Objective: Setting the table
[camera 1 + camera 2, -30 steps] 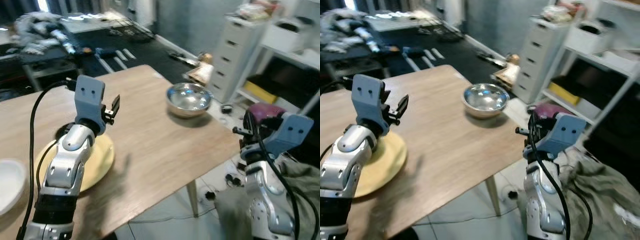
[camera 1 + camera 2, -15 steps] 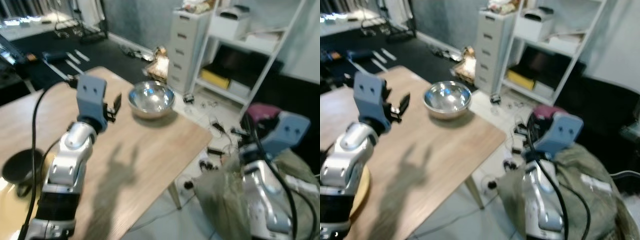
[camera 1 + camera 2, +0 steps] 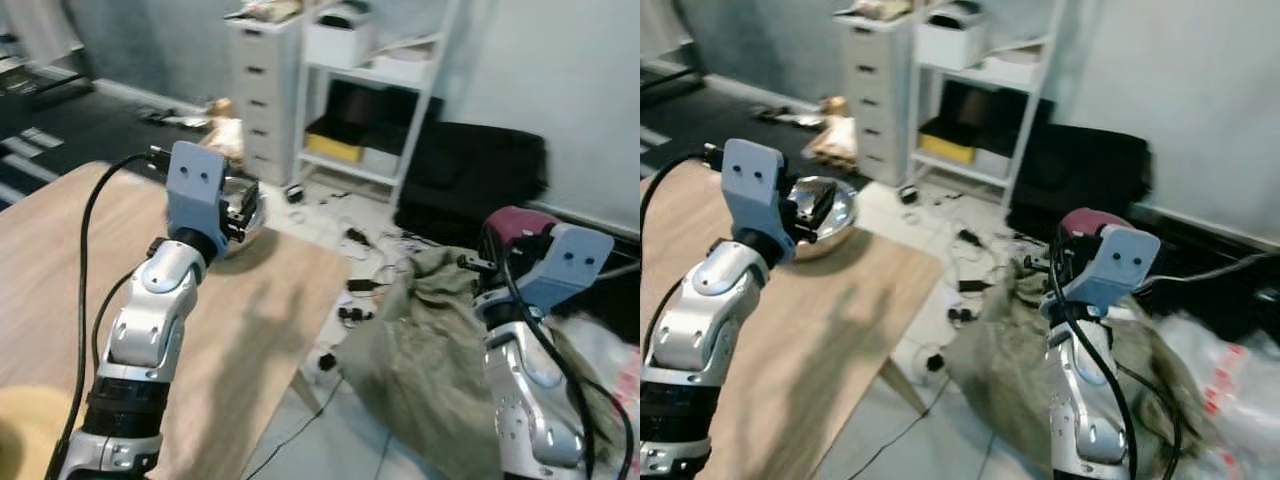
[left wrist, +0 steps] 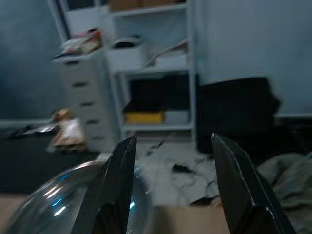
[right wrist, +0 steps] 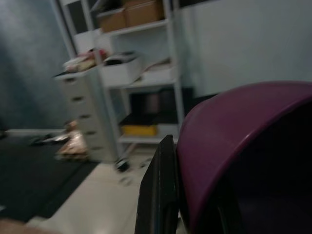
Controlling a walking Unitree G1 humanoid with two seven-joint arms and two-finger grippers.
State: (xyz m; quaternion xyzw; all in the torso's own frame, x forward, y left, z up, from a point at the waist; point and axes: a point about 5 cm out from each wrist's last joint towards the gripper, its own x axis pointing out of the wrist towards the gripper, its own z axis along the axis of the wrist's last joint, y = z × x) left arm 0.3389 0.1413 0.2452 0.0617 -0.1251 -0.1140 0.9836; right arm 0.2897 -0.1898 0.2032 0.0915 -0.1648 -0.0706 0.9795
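A purple bowl [image 5: 243, 146] is being held by the right gripper [image 3: 1060, 262], its rim clamped, off the table's edge. The left gripper [image 4: 170, 185] is being kept open and empty, a steel bowl [image 3: 825, 215] just beyond it on the wooden table [image 3: 250, 310]. The view is being swung right since 1 s ago: the yellow plate [image 3: 25, 430] is sliding out, so the purple bowl is likely being carried away to another spot.

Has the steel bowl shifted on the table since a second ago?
Cannot tell. The steel bowl stays near the table's far corner; the camera swung, not the bowl.
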